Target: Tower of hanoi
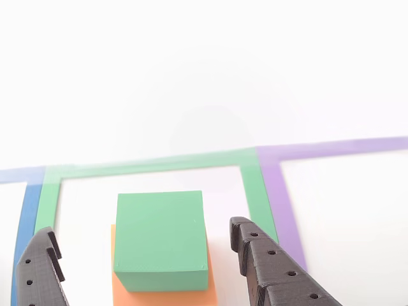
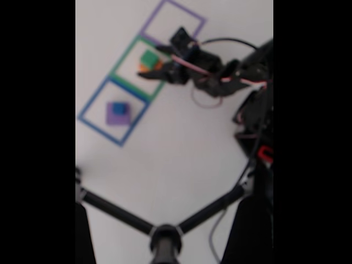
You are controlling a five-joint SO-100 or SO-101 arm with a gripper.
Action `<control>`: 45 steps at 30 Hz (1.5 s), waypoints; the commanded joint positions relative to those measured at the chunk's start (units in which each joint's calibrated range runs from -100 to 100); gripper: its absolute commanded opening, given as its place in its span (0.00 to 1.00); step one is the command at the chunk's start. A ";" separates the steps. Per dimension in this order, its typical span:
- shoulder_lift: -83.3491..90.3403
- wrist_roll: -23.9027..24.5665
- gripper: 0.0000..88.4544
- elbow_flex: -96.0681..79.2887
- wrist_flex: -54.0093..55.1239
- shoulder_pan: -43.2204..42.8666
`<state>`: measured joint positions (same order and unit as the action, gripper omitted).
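The gripper (image 1: 150, 255) is wide open around the green block (image 1: 160, 239); come down straight, squeeze only green, not orange (image 1: 162, 296)

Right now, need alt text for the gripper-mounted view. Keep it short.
A green block sits on a wider orange block inside a green tape square, between the two dark fingers of the open gripper. Blue tape runs along the left and purple tape along the right on a white table.
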<state>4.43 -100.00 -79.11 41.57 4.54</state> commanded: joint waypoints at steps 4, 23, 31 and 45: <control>-0.03 0.00 0.29 1.48 1.34 -1.00; -1.00 0.00 0.17 1.75 1.34 -1.86; -1.16 0.00 0.13 1.75 1.34 -2.24; -0.35 0.00 0.10 3.02 0.86 -2.82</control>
<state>3.08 -99.41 -78.15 41.73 2.50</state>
